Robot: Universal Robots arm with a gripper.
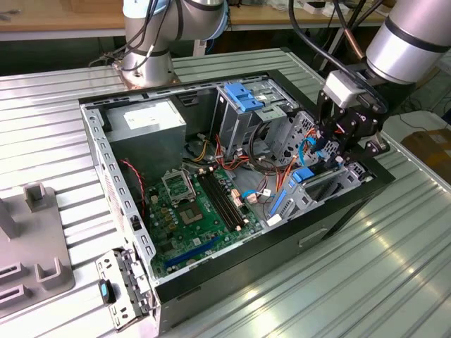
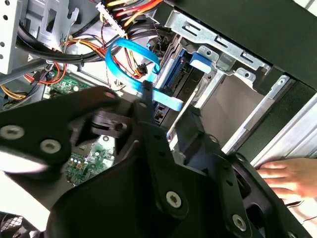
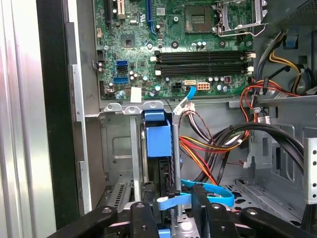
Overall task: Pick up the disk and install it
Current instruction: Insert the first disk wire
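Exterior view: parted tool [image 1: 337, 158] near disk [image 1: 301, 174]

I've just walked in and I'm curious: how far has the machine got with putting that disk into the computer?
Looks done: the disk stands in a slot of the drive cage, its blue carrier showing. In hand: the gripper hangs right over that slot. Left: I cannot tell whether the disk is pushed fully home.

The arm [image 1: 412, 35] is silver-grey with black cables [image 1: 294, 28] running along it. The pincer [image 1: 332, 149] is black, its links fastened with silver screws [image 2: 173, 199]
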